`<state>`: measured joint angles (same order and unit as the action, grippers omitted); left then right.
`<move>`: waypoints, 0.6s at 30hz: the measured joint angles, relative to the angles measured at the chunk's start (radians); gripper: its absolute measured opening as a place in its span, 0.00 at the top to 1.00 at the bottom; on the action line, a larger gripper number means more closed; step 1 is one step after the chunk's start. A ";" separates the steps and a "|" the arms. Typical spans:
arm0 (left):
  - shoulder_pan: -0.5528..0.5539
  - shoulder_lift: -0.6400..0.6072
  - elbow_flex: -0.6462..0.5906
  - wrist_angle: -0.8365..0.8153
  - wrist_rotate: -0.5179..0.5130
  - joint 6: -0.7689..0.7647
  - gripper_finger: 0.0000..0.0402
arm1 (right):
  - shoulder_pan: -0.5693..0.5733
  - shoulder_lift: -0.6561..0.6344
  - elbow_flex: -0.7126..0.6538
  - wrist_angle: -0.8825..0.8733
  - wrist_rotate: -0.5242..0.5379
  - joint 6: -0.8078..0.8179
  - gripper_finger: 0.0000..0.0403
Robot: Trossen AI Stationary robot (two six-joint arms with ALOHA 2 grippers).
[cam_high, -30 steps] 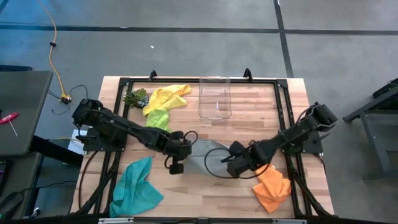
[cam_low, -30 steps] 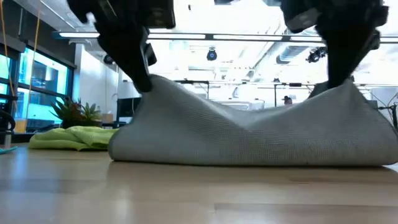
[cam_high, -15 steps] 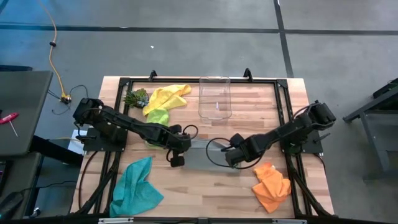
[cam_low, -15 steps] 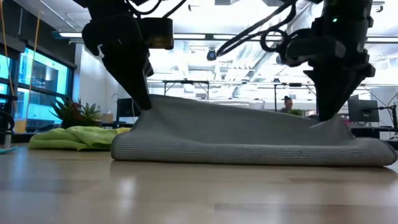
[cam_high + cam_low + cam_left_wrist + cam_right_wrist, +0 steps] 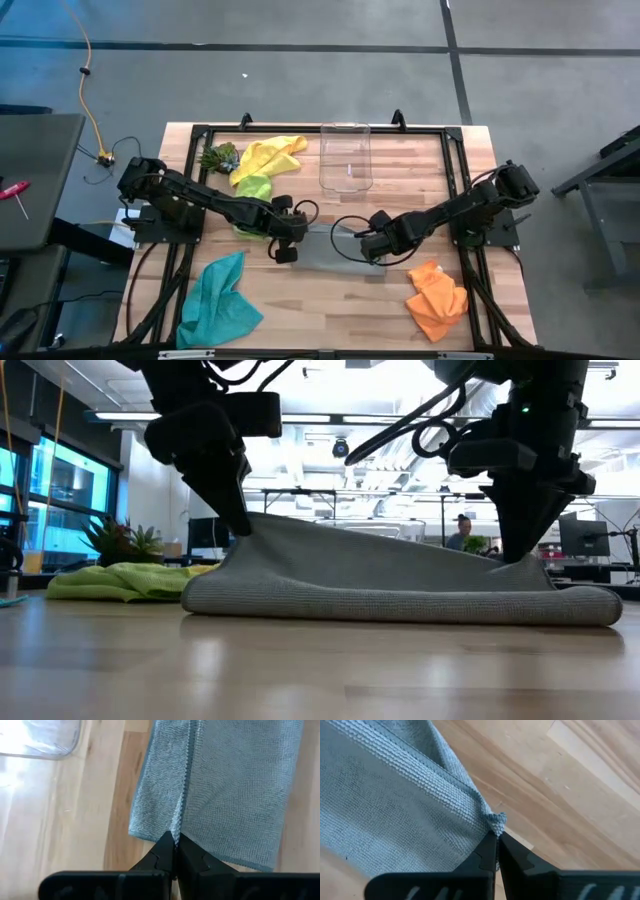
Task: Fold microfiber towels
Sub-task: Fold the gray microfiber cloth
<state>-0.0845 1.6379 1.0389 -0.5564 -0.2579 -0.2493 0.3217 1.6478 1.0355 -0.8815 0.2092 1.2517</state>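
Observation:
The grey towel [image 5: 335,250] lies folded in two at the table's middle; its rounded fold [image 5: 400,605] faces the near edge. My left gripper [image 5: 285,247] is shut on its left end and my right gripper [image 5: 374,246] is shut on its right end. Both also show in the low view, the left gripper [image 5: 243,530] and the right gripper [image 5: 520,555]. The yellow towel [image 5: 268,155] and the lime green towel [image 5: 255,188] lie bunched at the far left. The teal towel [image 5: 220,300] lies near left and the orange towel [image 5: 437,300] near right. My left gripper pinches the left corner of the towel's upper layer [image 5: 176,827] between its two fingers, coming from above and slanting down. That corner is raised a little above the lower layer [image 5: 255,540], and the rest of the towel rests on the table. My right gripper pinches the bunched right corner of the upper layer [image 5: 495,822] between its two fingers, from above. The corner sits low, just over the lower layer [image 5: 520,565], and the cloth between the two grippers sags slightly.
A clear plastic box [image 5: 345,155] stands at the far middle. A small green leafy clump [image 5: 218,157] lies at the far left beside the yellow towel. Bare wood [image 5: 330,310] shows between the teal and orange towels.
Both grippers have gone toward the far edge and down, still shut on the grey towel's corners. The held edge has been carried over the rest of the towel. The cloth, which stood as a tent, now lies folded over and nearly flat.

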 joint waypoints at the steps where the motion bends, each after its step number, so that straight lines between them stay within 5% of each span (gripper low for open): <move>1: 0.000 0.000 0.000 0.000 0.000 0.000 1.00 | -0.003 0.000 0.000 -0.001 0.000 -0.001 1.00; 18: 0.005 0.000 0.000 -0.001 -0.019 -0.003 0.93 | -0.008 0.000 0.000 -0.002 0.027 0.005 1.00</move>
<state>-0.0792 1.6379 1.0389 -0.5573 -0.2764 -0.2521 0.3138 1.6475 1.0355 -0.8837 0.2359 1.2568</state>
